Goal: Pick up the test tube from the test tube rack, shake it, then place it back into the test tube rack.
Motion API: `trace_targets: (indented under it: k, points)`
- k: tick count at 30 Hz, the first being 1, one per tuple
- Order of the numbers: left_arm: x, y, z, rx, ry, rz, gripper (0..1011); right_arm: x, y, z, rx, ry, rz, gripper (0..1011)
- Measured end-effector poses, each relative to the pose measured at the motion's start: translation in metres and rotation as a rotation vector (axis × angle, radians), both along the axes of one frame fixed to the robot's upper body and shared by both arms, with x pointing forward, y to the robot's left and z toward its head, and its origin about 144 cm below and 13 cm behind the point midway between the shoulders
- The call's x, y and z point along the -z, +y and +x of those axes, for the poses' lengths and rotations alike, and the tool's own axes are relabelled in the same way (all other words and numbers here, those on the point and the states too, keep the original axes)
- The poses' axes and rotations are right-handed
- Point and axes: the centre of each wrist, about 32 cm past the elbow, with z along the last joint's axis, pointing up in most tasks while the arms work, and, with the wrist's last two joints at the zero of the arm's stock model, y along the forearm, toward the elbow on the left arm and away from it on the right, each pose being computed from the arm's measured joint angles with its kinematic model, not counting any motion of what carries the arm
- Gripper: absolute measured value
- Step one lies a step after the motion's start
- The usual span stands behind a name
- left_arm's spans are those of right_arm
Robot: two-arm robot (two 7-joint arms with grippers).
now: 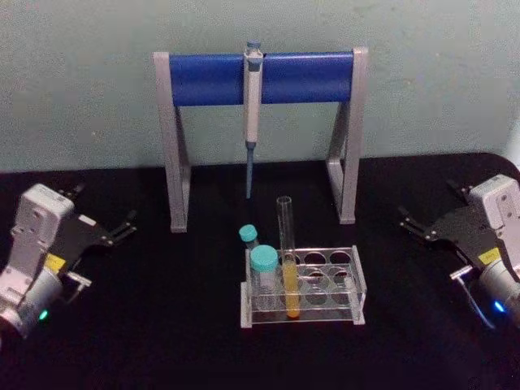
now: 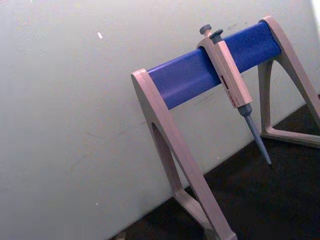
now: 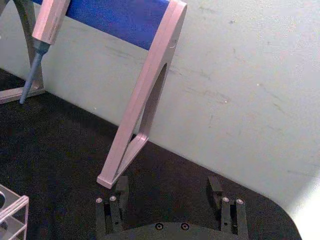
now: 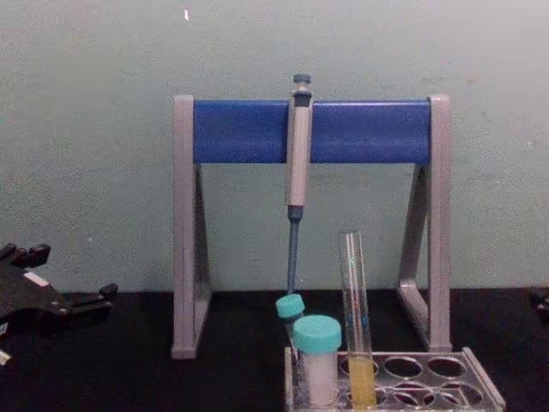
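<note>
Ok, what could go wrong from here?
Left gripper and right gripper sit open at the sides. A teal-capped vial stands beside the test tube in the test tube rack, so a finger could knock it. The tube is uncapped; shaking may spill its yellow liquid. The pipette hangs behind; a high lift might hit it.

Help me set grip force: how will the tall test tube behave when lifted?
The test tube is smooth clear glass, so probably slippery and fragile. Uncapped with yellow liquid low down, it may spill if tilted. Slim and round-bottomed, it would likely roll or tip outside the test tube rack.
</note>
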Motion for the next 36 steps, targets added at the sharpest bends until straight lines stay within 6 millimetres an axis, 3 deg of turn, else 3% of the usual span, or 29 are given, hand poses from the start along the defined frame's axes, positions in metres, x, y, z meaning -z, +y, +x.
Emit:
trace_targets:
  k: [23,36]
  points:
    - [0.000,0.000,0.000,0.000,0.000,0.000,1001,-0.018,0.017,-0.043,-0.199,0.101,0.162,1000]
    - [0.000,0.000,0.000,0.000,0.000,0.000,1001,-0.017,0.038,-0.048,-0.304,0.138,0.213,1000]
